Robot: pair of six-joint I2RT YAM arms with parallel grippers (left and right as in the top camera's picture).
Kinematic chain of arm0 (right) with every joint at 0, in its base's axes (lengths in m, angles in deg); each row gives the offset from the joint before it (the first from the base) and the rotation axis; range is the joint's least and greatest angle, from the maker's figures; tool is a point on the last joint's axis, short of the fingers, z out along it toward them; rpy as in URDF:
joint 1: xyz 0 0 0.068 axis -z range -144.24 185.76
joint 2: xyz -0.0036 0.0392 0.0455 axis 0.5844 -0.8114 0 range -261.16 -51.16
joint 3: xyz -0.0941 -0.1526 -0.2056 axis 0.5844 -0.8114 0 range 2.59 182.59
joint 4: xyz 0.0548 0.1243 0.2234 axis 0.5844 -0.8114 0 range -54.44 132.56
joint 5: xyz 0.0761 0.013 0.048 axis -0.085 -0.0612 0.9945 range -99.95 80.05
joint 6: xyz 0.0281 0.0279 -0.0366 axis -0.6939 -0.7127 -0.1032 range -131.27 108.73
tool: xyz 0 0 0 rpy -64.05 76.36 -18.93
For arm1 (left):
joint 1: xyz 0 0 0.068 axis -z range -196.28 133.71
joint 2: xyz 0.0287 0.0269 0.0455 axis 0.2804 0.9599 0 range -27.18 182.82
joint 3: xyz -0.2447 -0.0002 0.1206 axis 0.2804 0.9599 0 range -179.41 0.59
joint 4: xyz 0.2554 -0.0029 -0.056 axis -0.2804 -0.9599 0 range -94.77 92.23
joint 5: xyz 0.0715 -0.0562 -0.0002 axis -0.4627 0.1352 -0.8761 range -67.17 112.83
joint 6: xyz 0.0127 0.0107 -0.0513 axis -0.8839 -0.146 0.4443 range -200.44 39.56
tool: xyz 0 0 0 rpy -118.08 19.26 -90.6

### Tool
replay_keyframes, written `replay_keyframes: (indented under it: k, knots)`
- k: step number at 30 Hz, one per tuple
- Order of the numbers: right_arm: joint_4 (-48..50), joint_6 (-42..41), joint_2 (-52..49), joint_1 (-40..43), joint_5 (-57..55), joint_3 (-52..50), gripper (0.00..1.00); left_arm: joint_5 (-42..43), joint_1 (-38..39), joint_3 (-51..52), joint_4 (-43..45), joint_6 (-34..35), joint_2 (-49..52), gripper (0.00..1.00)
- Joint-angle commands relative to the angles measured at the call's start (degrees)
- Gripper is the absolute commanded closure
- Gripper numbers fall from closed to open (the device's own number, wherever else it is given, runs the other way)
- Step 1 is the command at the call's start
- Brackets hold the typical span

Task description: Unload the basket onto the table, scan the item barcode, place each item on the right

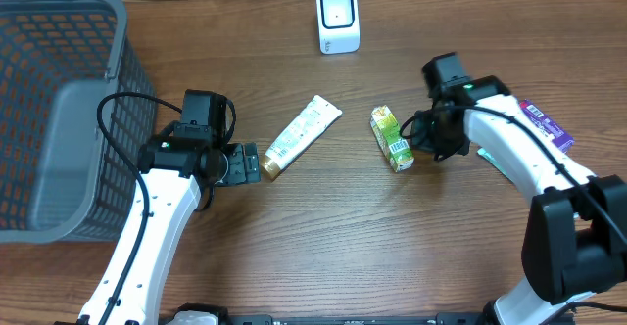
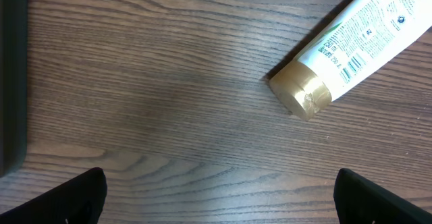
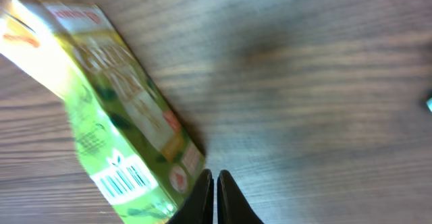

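Note:
A green carton [image 1: 392, 139] lies flat mid-table, its barcode label [image 1: 399, 150] facing up. My right gripper [image 1: 419, 145] is shut and empty, its tips against the carton's right side. In the right wrist view the carton [image 3: 108, 109] runs diagonally left of the closed gripper [image 3: 214, 183], and the barcode [image 3: 125, 180] shows near the lower end. A white scanner [image 1: 338, 20] stands at the back. A white tube [image 1: 302, 135] with a gold cap lies left of centre. My left gripper [image 1: 251, 162] is open just left of the cap [image 2: 302, 94]. Bare wood lies within the left gripper [image 2: 223, 200].
A grey mesh basket [image 1: 59, 119] fills the far left. A purple packet [image 1: 544, 121] lies at the right edge behind my right arm. Bare wood spans the table's front half.

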Motion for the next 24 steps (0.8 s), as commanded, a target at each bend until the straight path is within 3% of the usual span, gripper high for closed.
replay_keyframes:
  k: [1, 19, 24]
  knots:
    - [1.18, 3.67, 0.59, 1.57, 9.90, 1.46, 0.94, -0.52, 0.37, 0.20, 0.24, 0.79, 0.24, 0.00]
    - [1.88, -0.02, -0.39, -2.43, 12.46, -4.24, 0.96, -0.52, 0.37, 0.20, 0.24, 0.79, 0.24, 0.00]
    - [3.28, 0.00, -0.39, -6.43, 18.03, -4.24, 0.96, -0.52, 0.37, 0.20, 0.24, 0.79, 0.24, 0.01]
